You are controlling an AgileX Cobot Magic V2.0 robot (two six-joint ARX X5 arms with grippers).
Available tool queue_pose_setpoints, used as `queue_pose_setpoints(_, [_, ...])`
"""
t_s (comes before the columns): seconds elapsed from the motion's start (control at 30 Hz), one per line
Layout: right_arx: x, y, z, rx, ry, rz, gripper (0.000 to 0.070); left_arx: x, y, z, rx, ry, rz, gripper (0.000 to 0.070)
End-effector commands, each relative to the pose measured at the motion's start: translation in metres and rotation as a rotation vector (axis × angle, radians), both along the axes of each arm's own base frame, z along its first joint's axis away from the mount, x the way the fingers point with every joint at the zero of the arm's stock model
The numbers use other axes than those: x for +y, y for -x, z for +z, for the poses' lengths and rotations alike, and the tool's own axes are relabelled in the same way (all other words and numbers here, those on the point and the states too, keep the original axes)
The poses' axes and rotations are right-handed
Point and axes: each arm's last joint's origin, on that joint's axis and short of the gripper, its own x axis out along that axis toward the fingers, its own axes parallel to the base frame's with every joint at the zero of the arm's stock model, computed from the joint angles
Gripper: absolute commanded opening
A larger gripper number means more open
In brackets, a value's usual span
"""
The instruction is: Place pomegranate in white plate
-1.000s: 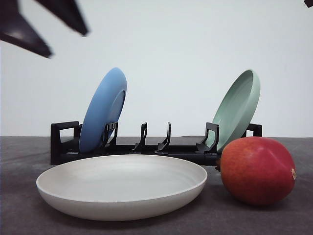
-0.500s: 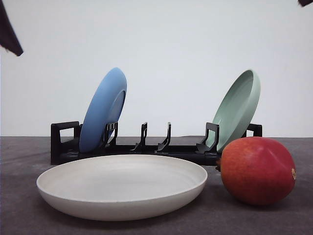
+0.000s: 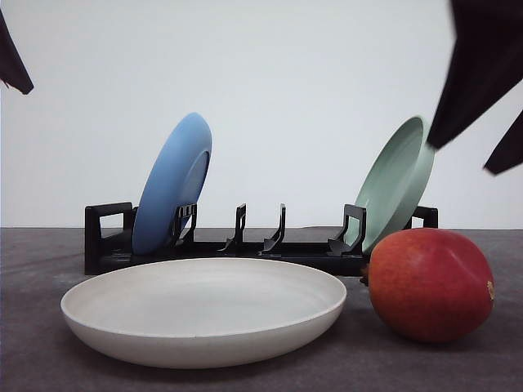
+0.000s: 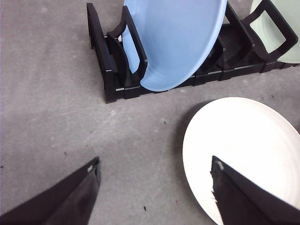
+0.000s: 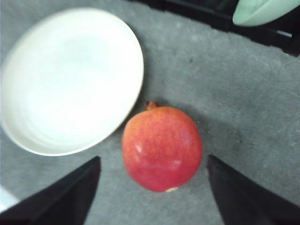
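— On the grey table (image 3: 33, 359), what was seen at the front?

— A smooth, egg-shaped red pomegranate with an orange-yellow blush (image 3: 430, 283) was seen lying on the table surface, just beside the right edge of a wide, shallow, matte off-white round plate (image 3: 204, 312). From the front the two were seen very close together; in the right wrist view the fruit (image 5: 162, 148) was seen near the plate's rim (image 5: 136, 89), and contact could not be judged. The plate itself held nothing.

— And behind them?

— A black plastic dish rack (image 3: 106, 237) was set across the table. A matte blue round plate (image 3: 173, 181) was propped on edge and tilted in the rack's left end, and a pale green round plate (image 3: 398, 181) was propped the same way in its right end.

— How was the right gripper found?

— The right gripper (image 5: 152, 197) was seen above the pomegranate, its two dark fingers (image 5: 61, 199) spread wide to either side of the fruit, and nothing was gripped. In the front view its blurred dark shape (image 3: 490, 90) was noted high at the right, over the green plate and the fruit.

— And the left one?

— The left gripper (image 4: 154, 197) was held over bare table beside the off-white plate, with one finger (image 4: 243, 199) over the plate's near rim. The fingers were parted widely and nothing was held. A dark sliver of it (image 3: 12, 61) was visible at the upper left edge of the front view.
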Motion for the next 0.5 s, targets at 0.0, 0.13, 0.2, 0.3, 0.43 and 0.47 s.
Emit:
queue_pose_setpoints(0.0, [0.008, -0.006, 0.000, -0.007, 0.029, 0.023, 0.0587, 0.000, -0.001, 0.001, -0.010, -0.007, -0.012, 0.0432])
queue_pose_setpoints(0.13, [0.019, -0.017, -0.012, 0.014, 0.072, 0.061, 0.0636, 0.000, -0.001, 0.001, -0.010, -0.007, -0.012, 0.0432])
queue_pose_setpoints(0.2, [0.023, -0.023, -0.019, 0.032, 0.090, 0.067, 0.0653, 0.000, -0.001, 0.001, -0.010, -0.008, -0.012, 0.0432])
queue_pose_setpoints(0.3, [0.028, -0.030, -0.028, 0.054, 0.106, 0.070, 0.0660, 0.000, -0.001, 0.001, -0.010, -0.008, -0.012, 0.0432])
queue_pose_setpoints(0.43, [0.034, -0.037, -0.040, 0.088, 0.125, 0.075, 0.0659, 0.000, -0.001, 0.001, -0.010, -0.008, -0.011, 0.0432])
queue_pose_setpoints(0.47, [0.035, -0.039, -0.043, 0.100, 0.133, 0.075, 0.0659, 0.000, -0.001, 0.001, -0.010, -0.008, -0.011, 0.0432])
